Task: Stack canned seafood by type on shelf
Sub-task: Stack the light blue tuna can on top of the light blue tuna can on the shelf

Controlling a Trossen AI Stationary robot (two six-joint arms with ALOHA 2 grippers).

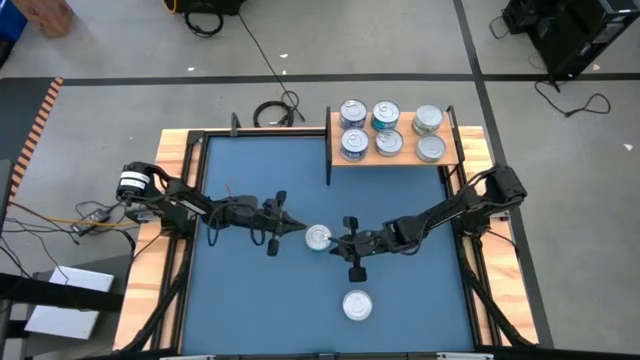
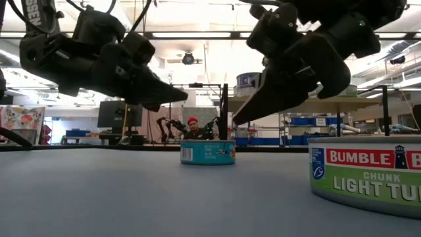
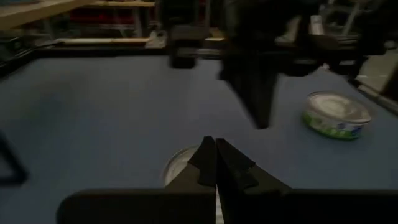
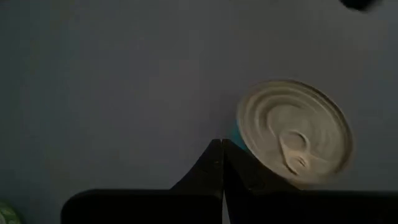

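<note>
Two grippers hang over the blue mat, both pinched shut and holding nothing. The left gripper sits at 9 o'clock of a teal tin, the right gripper at 3 o'clock. The tin lies flat, shiny top up, round with no long side. Shut fingers might just knock it and slide it away. Six tins wait on the shelf at 12 o'clock, and a green tin at 6 o'clock.
</note>
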